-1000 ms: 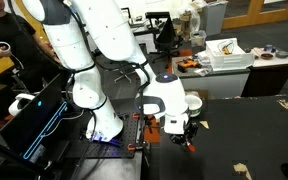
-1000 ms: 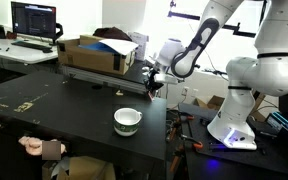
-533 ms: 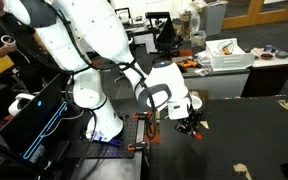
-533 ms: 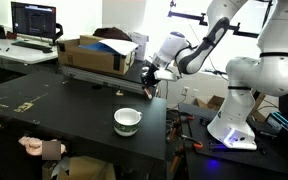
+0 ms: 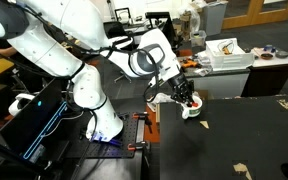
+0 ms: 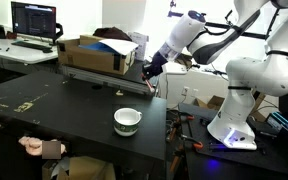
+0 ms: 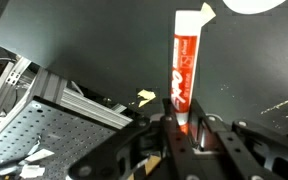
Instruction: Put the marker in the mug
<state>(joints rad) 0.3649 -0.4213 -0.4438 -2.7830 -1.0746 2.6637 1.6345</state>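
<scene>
In an exterior view the white arm bends from the upper left down to the middle of the frame, where the gripper hangs over the far left corner of the black table. The white mug shows just below and right of the gripper, partly overlapped by it. The fingers and the marker are too small here to tell how they stand. A blue-lit screen sits at lower left. In an exterior view from the opposite side the gripper hangs above the centre of the frame, over the table's far right edge. The mug stands upright on the tabletop below and slightly left of it, apart from it. A cardboard box lies at upper left of centre, with a monitor in the upper left corner. In the wrist view the marker runs up the middle of the frame. Its red body rises from the bottom centre, and its paler end lies near the top edge. The dark fingers pinch its lower end from both sides, so the gripper is clamped on it. A white curved rim, apparently the mug, is cut by the top right edge. A paper scrap lies left of the marker on the dark surface, and a perforated plate fills the lower left.
</scene>
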